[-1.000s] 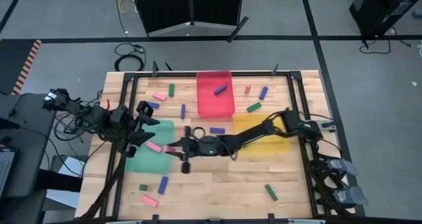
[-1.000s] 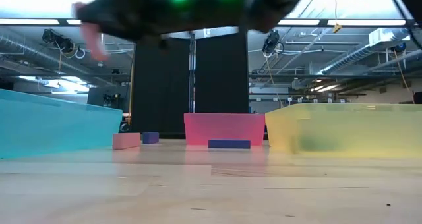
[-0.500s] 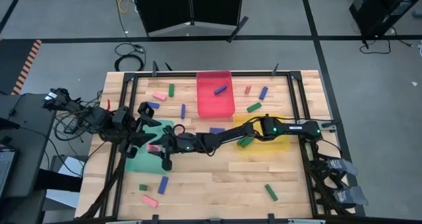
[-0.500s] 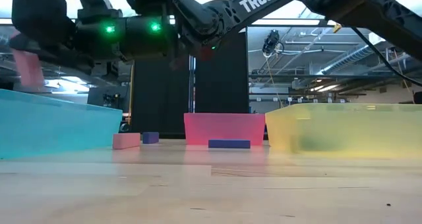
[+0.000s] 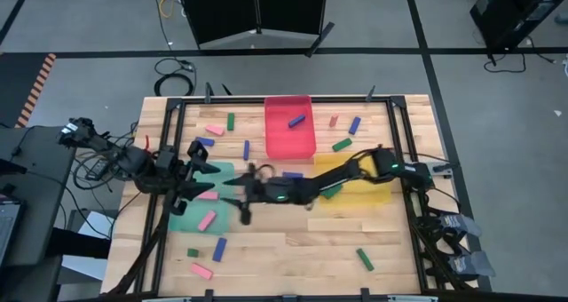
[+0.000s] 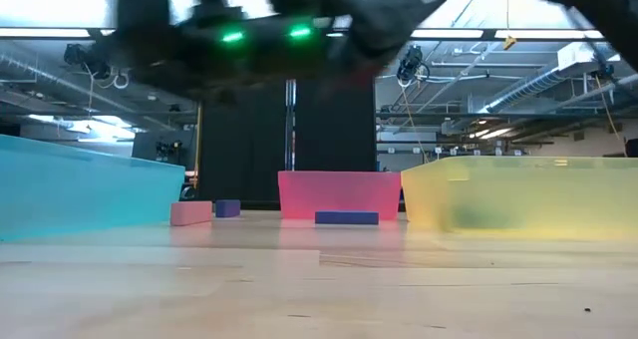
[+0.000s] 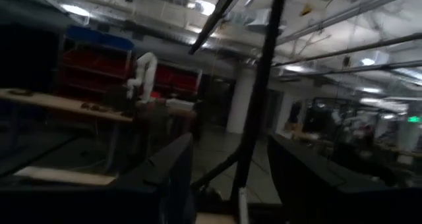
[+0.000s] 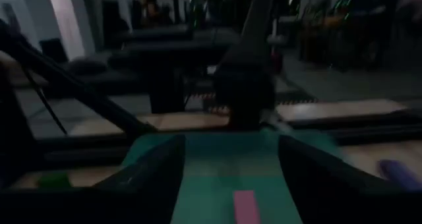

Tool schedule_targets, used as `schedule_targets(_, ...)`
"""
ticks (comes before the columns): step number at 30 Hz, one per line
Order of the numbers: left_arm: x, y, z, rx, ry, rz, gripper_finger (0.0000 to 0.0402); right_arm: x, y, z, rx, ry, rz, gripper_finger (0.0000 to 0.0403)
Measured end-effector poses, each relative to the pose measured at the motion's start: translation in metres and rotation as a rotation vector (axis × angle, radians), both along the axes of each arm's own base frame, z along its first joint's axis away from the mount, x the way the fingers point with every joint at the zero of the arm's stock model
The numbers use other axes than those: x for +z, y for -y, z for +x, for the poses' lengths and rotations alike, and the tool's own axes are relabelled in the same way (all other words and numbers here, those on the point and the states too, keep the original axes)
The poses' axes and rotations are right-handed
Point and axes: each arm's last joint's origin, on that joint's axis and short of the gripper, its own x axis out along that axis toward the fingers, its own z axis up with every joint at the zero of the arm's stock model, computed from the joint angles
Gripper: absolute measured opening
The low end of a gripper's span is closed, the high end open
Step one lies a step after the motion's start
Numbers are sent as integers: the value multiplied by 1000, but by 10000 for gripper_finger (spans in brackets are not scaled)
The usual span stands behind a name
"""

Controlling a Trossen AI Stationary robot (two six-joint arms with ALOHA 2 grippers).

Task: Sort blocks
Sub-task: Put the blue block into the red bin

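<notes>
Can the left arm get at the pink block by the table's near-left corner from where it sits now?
Probably yes. The left hand hovers over the green tray, and the pink block lies flat on bare wood, apart from its neighbours, with nothing between them.

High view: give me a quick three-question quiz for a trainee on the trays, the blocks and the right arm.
1. True or false: the red tray holds a blue-purple block.
2. The right end effector, open and empty, is at the edge of which tray? A red, B the green tray, C yellow.
3. Fill in: the two blocks lying in the green tray are ___ in colour.
Key: 1 true; 2 B; 3 pink.
</notes>
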Motion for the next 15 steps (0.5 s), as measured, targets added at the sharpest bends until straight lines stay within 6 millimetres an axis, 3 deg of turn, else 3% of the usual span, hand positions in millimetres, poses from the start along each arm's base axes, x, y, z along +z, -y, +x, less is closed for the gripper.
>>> schedule_targets(6, -14, -2, 6, 160, -152, -39, 203, 10, -2, -94, -84, 39, 8, 211)
schedule_targets(15, -59, 12, 38, 258, -451, -127, 200, 37, -29, -218, -283, 47, -96, 208)
